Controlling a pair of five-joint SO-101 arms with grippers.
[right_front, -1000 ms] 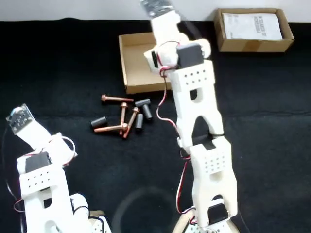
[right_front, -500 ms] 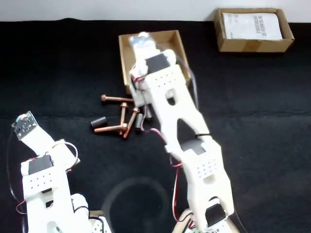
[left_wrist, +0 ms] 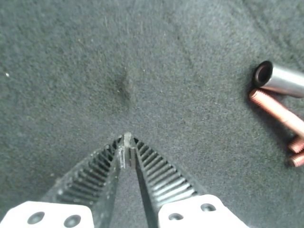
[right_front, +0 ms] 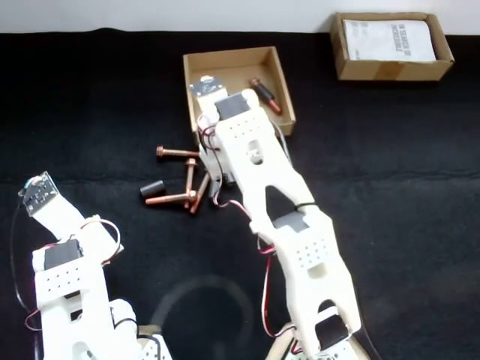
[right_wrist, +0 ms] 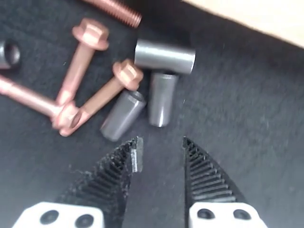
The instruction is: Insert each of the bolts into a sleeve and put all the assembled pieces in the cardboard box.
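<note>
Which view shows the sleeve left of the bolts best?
The high view: the sleeve lies whole there. The left wrist view shows its open end, the right wrist view a cropped part.

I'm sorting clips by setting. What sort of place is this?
Probably a robotics lab bench or hobby workbench: white robot arms at a table under black cloth, with loose bolts and a cardboard box set out.

Black felt tabletop [right_front: 420, 225], small carton [right_front: 390, 72] at its far right corner, printed white sheet [right_front: 388, 39] inside
</note>
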